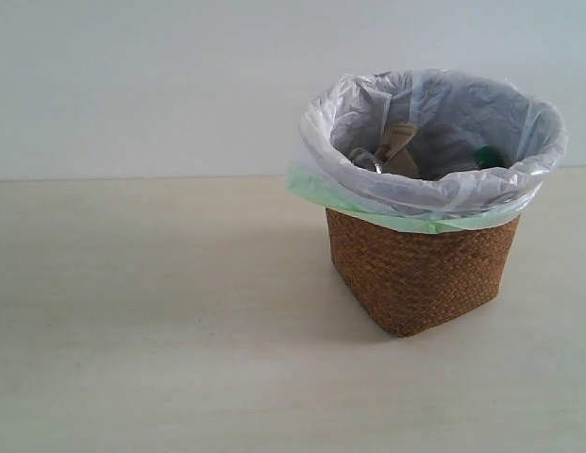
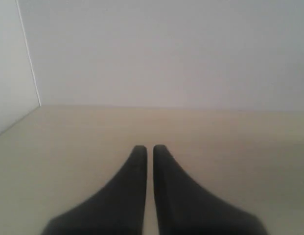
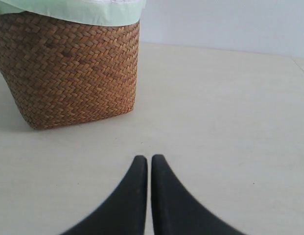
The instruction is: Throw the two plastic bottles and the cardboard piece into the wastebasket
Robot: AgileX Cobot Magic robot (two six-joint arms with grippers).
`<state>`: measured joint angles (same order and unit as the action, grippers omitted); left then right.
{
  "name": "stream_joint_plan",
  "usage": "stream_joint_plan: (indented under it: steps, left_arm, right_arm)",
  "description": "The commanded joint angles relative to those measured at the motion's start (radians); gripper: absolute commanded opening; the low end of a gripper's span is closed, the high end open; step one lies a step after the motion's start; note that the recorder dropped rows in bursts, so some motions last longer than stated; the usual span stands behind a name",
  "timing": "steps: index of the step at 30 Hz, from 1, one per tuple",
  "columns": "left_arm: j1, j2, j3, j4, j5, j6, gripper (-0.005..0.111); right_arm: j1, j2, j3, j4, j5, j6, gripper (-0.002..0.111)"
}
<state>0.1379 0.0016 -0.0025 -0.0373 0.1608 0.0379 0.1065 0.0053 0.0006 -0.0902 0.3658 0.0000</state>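
The brown wicker wastebasket [image 1: 415, 274] with its white bag stands right of centre in the exterior view. Inside it lie the grey-beige cardboard piece [image 1: 398, 146] and a clear bottle with a green cap [image 1: 488, 156]. The black-capped bottle is hidden from me. Neither arm shows in the exterior view. My left gripper [image 2: 149, 147] is shut over bare tabletop with nothing in it. My right gripper [image 3: 149, 157] is shut and empty, a short way in front of the wastebasket [image 3: 68, 68].
The pale tabletop [image 1: 151, 321] spreads around the basket, with a plain wall behind. The left wrist view shows a wall corner line [image 2: 29, 58] beside the table.
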Motion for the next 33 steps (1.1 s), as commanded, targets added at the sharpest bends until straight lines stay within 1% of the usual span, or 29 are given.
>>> stream_joint_plan:
  steps: [1, 10, 12, 15, 33]
  left_arm:
    - [0.002, -0.002, 0.002, -0.003, 0.027, -0.004, 0.004]
    - [0.002, -0.002, 0.002, -0.003, 0.027, -0.004, 0.004]
    - [0.002, -0.002, 0.002, -0.003, 0.069, -0.004, 0.004]
    - [0.002, -0.002, 0.002, -0.003, 0.166, 0.007, 0.004]
    - [0.002, -0.002, 0.002, 0.001, 0.169, 0.023, 0.004]
  right_arm:
    - [-0.005, -0.005, -0.001, -0.001, -0.004, 0.000, 0.000]
    - [-0.005, -0.005, -0.001, -0.001, -0.004, 0.000, 0.000]
    - [-0.005, -0.005, -0.001, -0.001, -0.004, 0.000, 0.000]
    - [-0.005, -0.005, -0.001, -0.001, -0.004, 0.000, 0.000]
    - [-0.005, -0.005, -0.001, -0.001, -0.004, 0.000, 0.000]
